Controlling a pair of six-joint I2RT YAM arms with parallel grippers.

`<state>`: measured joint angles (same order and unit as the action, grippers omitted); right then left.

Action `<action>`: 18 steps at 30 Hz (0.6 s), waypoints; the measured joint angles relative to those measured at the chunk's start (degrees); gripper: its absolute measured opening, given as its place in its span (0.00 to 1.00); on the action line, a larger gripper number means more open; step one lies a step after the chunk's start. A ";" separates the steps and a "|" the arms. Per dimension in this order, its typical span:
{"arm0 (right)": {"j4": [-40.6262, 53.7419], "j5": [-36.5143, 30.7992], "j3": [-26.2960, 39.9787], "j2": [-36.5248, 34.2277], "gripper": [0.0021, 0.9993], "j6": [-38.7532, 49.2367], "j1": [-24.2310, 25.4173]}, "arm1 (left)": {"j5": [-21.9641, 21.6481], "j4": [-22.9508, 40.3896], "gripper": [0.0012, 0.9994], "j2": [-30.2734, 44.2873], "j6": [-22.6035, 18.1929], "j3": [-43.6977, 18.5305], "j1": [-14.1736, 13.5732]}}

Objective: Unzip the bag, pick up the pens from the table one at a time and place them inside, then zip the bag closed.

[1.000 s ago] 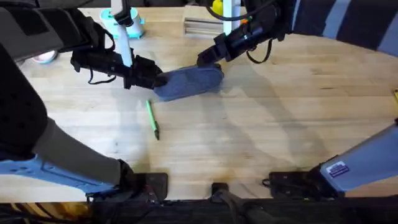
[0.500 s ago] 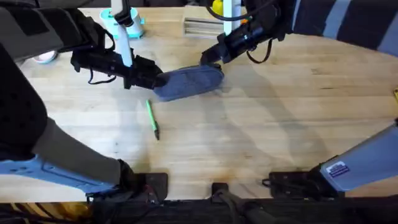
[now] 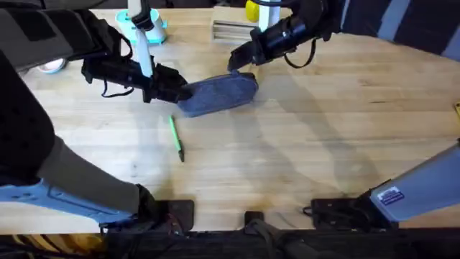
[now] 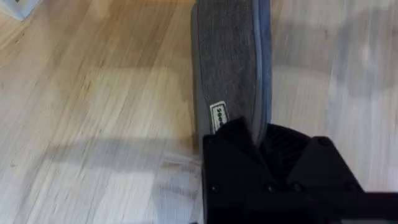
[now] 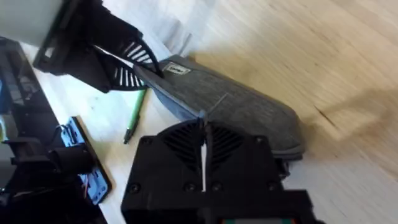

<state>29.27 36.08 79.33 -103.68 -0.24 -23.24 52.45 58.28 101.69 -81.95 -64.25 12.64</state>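
Observation:
The grey-blue bag (image 3: 219,93) lies on the table (image 3: 323,137), back of centre. My left gripper (image 3: 183,91) is shut on its left end; the left wrist view shows the bag (image 4: 229,62) running away from that gripper (image 4: 256,134). My right gripper (image 3: 233,63) is at the bag's back edge, its tips touching the zip tab, fingers pressed together. In the right wrist view that gripper (image 5: 204,124) sits over the bag (image 5: 249,112), and a thin line runs from its tips to the fabric; I cannot tell if anything is pinched. A green pen (image 3: 176,138) lies in front of the bag.
A teal toy toaster (image 3: 144,29) stands at the back left. A flat slatted piece (image 3: 230,30) and a yellow object (image 3: 250,8) sit behind the bag. The table's right half and front are open wood.
My right gripper has risen a little and moved back and slightly left. The bag, the pen and my left gripper have stayed put.

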 joint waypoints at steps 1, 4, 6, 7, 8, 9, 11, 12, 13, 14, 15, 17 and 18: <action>0.05 0.12 0.26 0.02 0.03 -0.24 -0.03 | 0.00 0.00 0.04 0.00 0.00 0.00 0.00; 0.20 0.36 0.46 0.02 0.03 -0.90 -0.44 | 0.00 0.00 0.04 0.00 0.00 0.00 0.02; 0.19 0.41 0.46 0.00 0.03 -1.08 -1.14 | 0.00 0.00 0.04 0.00 0.00 0.00 0.02; 0.02 0.41 0.46 0.02 0.03 -1.10 -1.59 | 0.00 0.02 0.04 0.00 0.02 0.00 0.02; -0.17 0.38 0.46 0.00 0.03 -1.10 -2.05 | 0.00 0.02 0.04 0.00 0.00 0.00 0.02; -0.38 0.30 0.46 0.00 0.03 -1.16 -2.53 | 0.00 0.02 0.04 0.00 0.00 0.00 0.02; -0.74 -0.10 0.46 0.02 0.03 -1.43 -3.71 | 0.00 0.02 0.04 0.00 0.00 0.00 0.02; -0.97 -0.30 0.46 0.01 0.03 -1.56 -4.33 | 0.00 0.04 0.04 0.01 0.01 0.00 0.02; -1.14 -0.53 0.46 0.00 0.03 -1.85 -4.97 | 0.00 0.03 0.04 0.00 0.00 0.00 0.02; -1.44 -0.79 0.48 0.02 0.03 -2.21 -5.69 | 0.00 0.04 0.04 0.00 0.00 0.00 0.02; -1.77 -0.94 0.47 0.01 0.03 -2.40 -6.27 | 0.00 0.05 0.04 0.00 0.00 0.00 0.02; -2.72 -1.49 0.48 0.00 0.03 -2.85 -7.54 | 0.00 0.09 0.04 0.02 0.00 0.00 0.02; -3.50 -1.98 0.48 0.02 0.03 -3.19 -8.22 | 0.00 0.11 0.04 0.02 0.00 0.00 0.02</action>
<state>25.77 34.10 79.81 -103.66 -3.44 -31.45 52.45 58.39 101.71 -81.95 -64.25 12.67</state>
